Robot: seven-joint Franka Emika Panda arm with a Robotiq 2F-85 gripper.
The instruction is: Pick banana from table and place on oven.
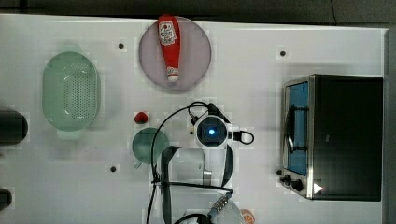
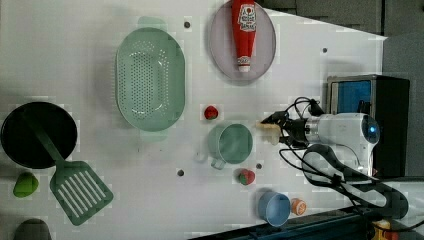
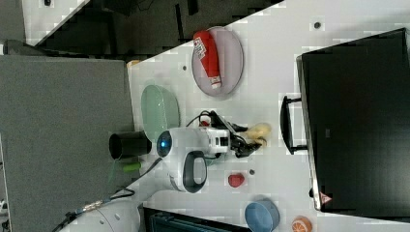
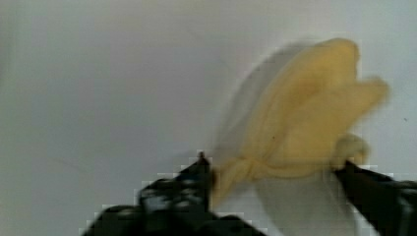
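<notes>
In the left view, the small pale-yellow partly peeled toy banana [image 2: 270, 131] is lying on the white flat table [image 2: 100, 30], just right of a green cup [image 2: 231, 143], at the gripper [image 2: 278, 131].

In the right view, the banana is lying left of the black-topped toaster oven [image 3: 358, 116].

In the wrist view, the banana [image 4: 300, 123] is being straddled by widely spread black fingers [image 4: 194, 179]. It is judged light, soft and smooth, so the narrow lower end is being favoured.

Bright, even light washes out the white table [image 1: 261, 56]; the wrist view's banana [image 4: 305, 118] is blurred, casting soft shadow.
</notes>
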